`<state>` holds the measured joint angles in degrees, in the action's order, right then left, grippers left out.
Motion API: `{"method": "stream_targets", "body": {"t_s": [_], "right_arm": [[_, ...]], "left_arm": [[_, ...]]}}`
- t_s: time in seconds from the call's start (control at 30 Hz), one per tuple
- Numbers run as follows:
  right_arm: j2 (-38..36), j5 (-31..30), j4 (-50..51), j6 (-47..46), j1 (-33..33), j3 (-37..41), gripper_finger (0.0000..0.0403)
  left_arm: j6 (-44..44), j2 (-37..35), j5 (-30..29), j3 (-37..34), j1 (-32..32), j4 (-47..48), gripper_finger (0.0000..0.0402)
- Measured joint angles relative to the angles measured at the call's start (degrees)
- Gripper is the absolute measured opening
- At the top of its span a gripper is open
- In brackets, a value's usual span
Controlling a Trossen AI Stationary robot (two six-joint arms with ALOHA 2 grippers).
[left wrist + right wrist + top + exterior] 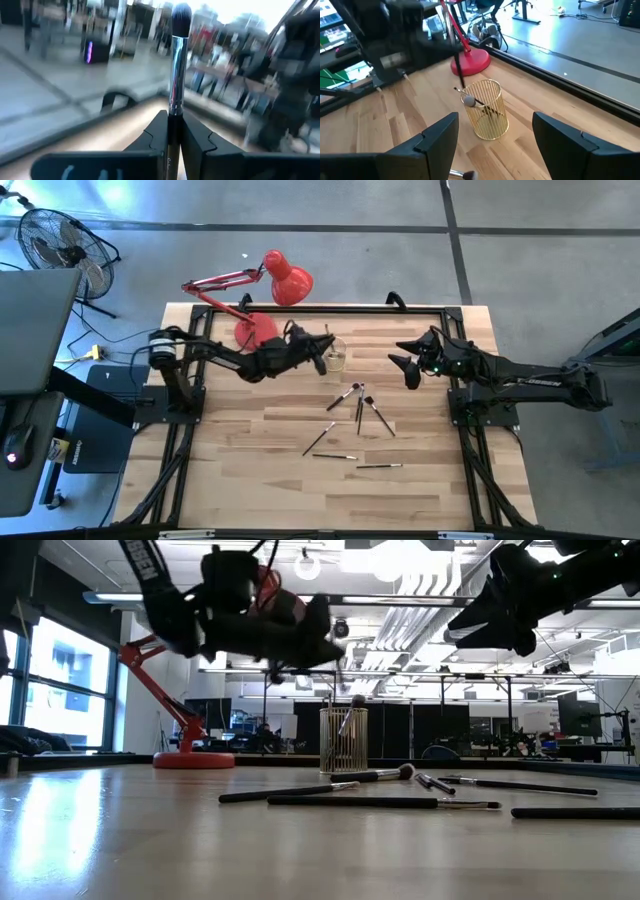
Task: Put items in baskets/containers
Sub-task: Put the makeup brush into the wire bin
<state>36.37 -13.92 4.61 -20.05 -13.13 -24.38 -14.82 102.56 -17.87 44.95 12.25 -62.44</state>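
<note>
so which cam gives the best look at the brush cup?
Right wrist view: the gold wire cup is close, unobstructed, with two brushes leaning inside. Low view shows it side-on, farther off. High view shows it small by the left hand. Left wrist view misses it.

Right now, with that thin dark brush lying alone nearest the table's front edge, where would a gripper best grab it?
Take the thin dark brush by mid-handle, coming straight down with the fingers across it. It lies flat on the wooden table, apart from the other brushes, so only its top and sides are free. The open right gripper looks free for it.
</note>
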Motion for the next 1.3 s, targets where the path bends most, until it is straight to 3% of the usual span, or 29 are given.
{"method": "stream_targets", "body": {"t_s": [0.33,0.53,1.0,1.3], "right_arm": [[0.35,0.13,-0.05,-0.52,0.00,0.00,0.0248],[0.35,0.35,-0.04,-0.52,0.02,0.00,0.0248],[0.38,0.16,0.76,-0.47,0.02,0.00,0.0248],[0.38,1.45,5.78,-7.54,0.02,0.00,0.0248]], "left_arm": [[1.45,6.23,2.22,4.96,1.74,3.73,0.0023],[1.49,6.16,0.37,7.26,2.01,13.78,0.0071],[1.99,5.39,0.76,8.31,1.61,12.10,0.0091],[11.86,1.85,-6.77,14.08,-3.26,14.75,0.0092]]}}
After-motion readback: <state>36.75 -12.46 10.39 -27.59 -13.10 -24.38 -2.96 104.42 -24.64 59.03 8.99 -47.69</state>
